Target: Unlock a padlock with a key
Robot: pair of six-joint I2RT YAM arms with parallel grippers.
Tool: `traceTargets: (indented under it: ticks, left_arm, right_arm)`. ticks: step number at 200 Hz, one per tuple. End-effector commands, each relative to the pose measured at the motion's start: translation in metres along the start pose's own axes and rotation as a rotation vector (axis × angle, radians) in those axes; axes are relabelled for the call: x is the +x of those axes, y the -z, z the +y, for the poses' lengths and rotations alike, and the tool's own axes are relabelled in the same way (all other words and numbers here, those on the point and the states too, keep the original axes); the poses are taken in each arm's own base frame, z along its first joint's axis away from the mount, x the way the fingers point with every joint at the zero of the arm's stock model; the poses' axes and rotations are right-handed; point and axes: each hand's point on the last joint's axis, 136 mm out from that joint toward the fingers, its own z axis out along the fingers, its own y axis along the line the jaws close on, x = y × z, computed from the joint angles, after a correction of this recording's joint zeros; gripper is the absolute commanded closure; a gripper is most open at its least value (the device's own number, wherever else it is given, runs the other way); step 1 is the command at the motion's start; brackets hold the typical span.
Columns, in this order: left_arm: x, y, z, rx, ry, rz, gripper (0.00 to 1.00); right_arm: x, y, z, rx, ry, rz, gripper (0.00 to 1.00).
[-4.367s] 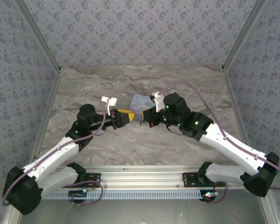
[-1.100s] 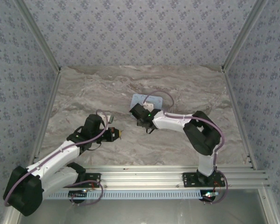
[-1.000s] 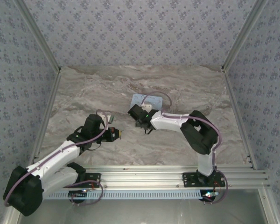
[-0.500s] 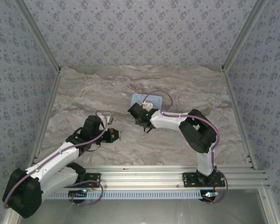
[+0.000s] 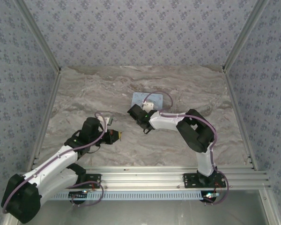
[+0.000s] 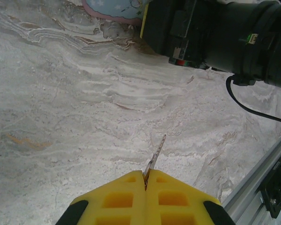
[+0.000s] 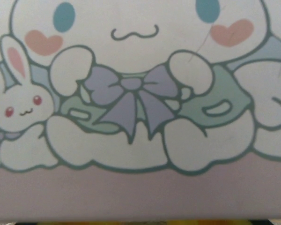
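My left gripper (image 5: pixel 117 136) hangs low over the marble, left of centre. In the left wrist view its yellow fingers (image 6: pixel 126 192) are shut on a thin metal key (image 6: pixel 155 154), whose blade sticks out forward. My right gripper (image 5: pixel 136 113) is at the near left corner of the pale blue tin (image 5: pixel 155 99); its black body (image 6: pixel 210 33) shows beyond the key. The right wrist camera is pressed close to the tin's cartoon lid (image 7: pixel 131 93), so I cannot make out how its jaws stand. The padlock is hidden.
The marble tabletop (image 5: pixel 84 93) is walled by patterned panels at the left, back and right. A metal rail (image 5: pixel 145 180) runs along the near edge (image 6: pixel 267 178). A black cable (image 6: pixel 253 108) loops from the right arm over the table.
Both grippers have moved apart from their meeting at mid-table. In the last second the left gripper drew slightly back toward the near side, and the right wrist edged left by the tin.
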Motion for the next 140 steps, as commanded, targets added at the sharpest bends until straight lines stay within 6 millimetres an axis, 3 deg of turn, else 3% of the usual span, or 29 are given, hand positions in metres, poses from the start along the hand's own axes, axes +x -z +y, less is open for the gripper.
traceTargets:
  ticks: [1, 35, 91, 140]
  left_arm:
    - [-0.001, 0.002, -0.007, 0.039, -0.028, -0.004, 1.0]
    - [0.001, 0.003, -0.01, 0.055, -0.051, 0.001, 1.0]
    - [0.004, 0.003, -0.018, 0.097, -0.142, 0.016, 1.0]
    - [0.005, -0.011, -0.023, 0.154, -0.233, 0.034, 1.0]
  right_arm:
    - [-0.004, -0.005, -0.004, 0.034, 0.017, -0.021, 0.8]
    - [-0.003, 0.002, -0.003, 0.014, 0.056, 0.009, 0.89]
    - [0.004, 0.03, 0.015, -0.126, 0.131, 0.164, 0.96]
    - [0.001, 0.046, 0.029, -0.307, 0.048, 0.271, 1.0]
